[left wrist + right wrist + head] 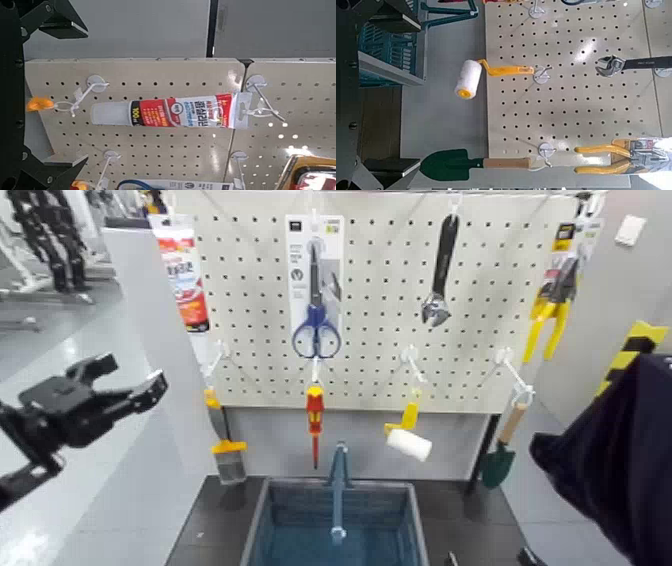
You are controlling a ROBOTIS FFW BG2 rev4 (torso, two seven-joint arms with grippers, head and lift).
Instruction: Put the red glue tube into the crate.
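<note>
—What do the containers show?
—The crate, at the bottom centre of my head view, is rectangular, blue-grey and open-topped, with a smooth rim and an upright handle bar; its visible floor is bluish. At top centre, blue-handled scissors hang on a white printed card.

—And the task's tube?
—The red glue tube hangs at the upper left against the perforated board, outside the crate. Its label is red and white with a black band; the lettering is too small for me to read reliably. The nozzle end is pale and translucent.

—State of the jaws?
—My left gripper, at the left of the frame, is released, its jaws parted, apart from the tube. My right gripper, low in the head view near the crate, also has its jaws spread and grasps nothing.

—Other materials?
—A fluffy white roller right of centre, and a green-bladed trowel with a wooden handle at lower right.
</note>
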